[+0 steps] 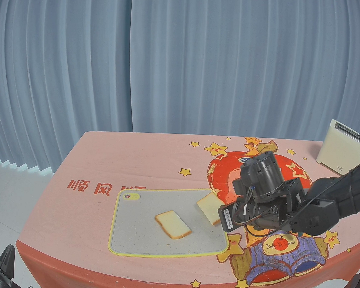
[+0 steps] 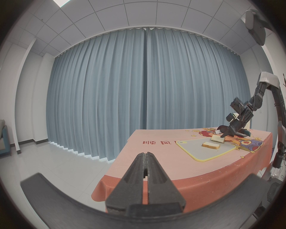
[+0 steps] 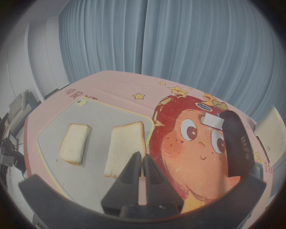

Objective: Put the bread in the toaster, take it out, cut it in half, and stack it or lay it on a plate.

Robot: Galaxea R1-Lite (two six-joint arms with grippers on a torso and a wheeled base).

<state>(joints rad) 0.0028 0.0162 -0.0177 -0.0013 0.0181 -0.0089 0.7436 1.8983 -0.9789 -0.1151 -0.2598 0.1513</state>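
Two halves of a bread slice are at the grey, yellow-rimmed cutting board (image 1: 139, 228). One half (image 1: 173, 224) lies flat near the board's middle. The other half (image 1: 210, 207) is tilted at the board's right edge, and my right gripper (image 3: 141, 156) is shut on its near corner. This held bread half (image 3: 126, 147) sits beside the flat one (image 3: 74, 143) in the right wrist view. The cream toaster (image 1: 343, 149) stands at the table's far right. My left gripper (image 2: 146, 159) is shut on nothing, just off the table's left front corner.
The table wears a pink cloth with a large cartoon print (image 1: 271, 235) to the right of the board. Its front edge curves close below the board. Blue curtains hang behind the table.
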